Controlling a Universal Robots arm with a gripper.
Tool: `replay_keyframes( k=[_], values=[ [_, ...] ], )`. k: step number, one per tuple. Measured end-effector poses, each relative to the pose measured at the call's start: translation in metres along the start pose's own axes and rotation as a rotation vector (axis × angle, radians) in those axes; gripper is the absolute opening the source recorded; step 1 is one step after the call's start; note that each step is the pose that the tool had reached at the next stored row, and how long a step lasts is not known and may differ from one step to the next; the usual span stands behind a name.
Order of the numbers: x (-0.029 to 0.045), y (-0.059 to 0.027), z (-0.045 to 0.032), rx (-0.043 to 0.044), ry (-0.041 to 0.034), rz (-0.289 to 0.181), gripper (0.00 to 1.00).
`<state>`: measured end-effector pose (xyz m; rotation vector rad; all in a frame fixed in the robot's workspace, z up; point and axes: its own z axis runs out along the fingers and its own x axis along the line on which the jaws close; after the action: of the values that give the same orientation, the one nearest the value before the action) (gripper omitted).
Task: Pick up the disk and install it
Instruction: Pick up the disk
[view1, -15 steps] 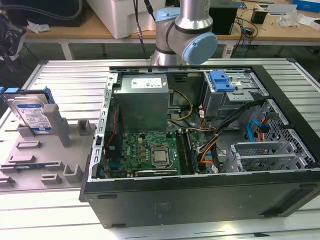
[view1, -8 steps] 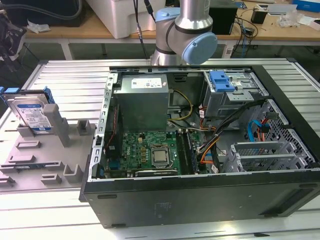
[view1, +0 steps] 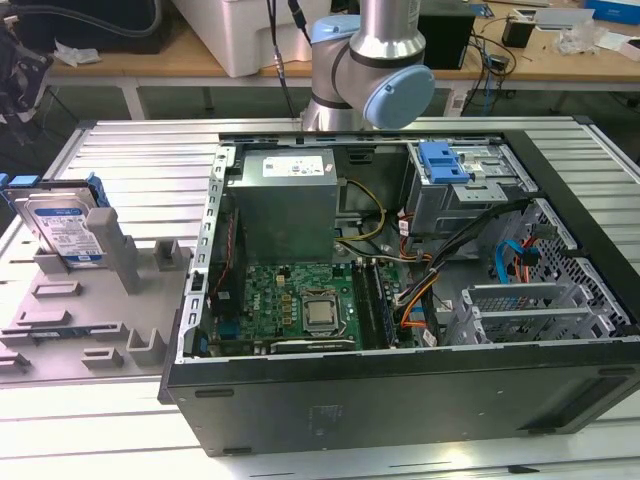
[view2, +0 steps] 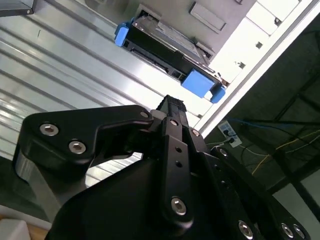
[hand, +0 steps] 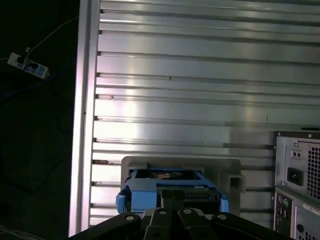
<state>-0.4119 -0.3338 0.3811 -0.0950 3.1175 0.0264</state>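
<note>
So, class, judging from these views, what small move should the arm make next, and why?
Probably ease the hand closer to the disk. The disk stands in its grey holder, outside the computer case, and the second wrist view shows the hand pointed at it with a gap between them.

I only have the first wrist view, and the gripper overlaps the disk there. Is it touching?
Observer: No. In the second wrist view the gripper is apart from the disk, with a strip of bare table between them.
Operator: How is the disk sitting?
Observer: In the exterior view it stands tilted, label showing, in a grey holder. The holder is on the exterior view's left of the open computer case.
</note>
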Motion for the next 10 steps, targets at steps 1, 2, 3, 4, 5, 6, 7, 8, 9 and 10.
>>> replay_keyframes(
  k=[1, 2, 3, 4, 5, 6, 7, 8, 9, 10],
  values=[
    [0.0000, 0.0000, 0.0000, 0.0001, 0.0003, -0.015, 0.11],
    [0.0000, 0.0000, 0.0000, 0.0001, 0.0008, -0.037, 0.11],
    [0.0000, 0.0000, 0.0001, 0.0001, 0.0012, -0.052, 0.11],
    [0.0000, 0.0000, 0.0001, 0.0003, 0.0020, -0.072, 0.11],
    [0.0000, 0.0000, 0.0001, 0.0006, 0.0028, -0.087, 0.11],
    [0.0000, 0.0000, 0.0002, 0.0016, 0.0043, -0.113, 0.11],
    [0.0000, 0.0000, 0.0002, 0.0032, 0.0072, -0.138, 0.11],
    [0.0000, 0.0000, 0.0003, 0.0046, 0.0093, -0.153, 0.11],
    [0.0000, 0.0000, 0.0004, 0.0065, 0.0121, -0.166, 0.11],
    [0.0000, 0.0000, 0.0005, 0.0087, 0.0154, -0.183, 0.11]
  ],
)
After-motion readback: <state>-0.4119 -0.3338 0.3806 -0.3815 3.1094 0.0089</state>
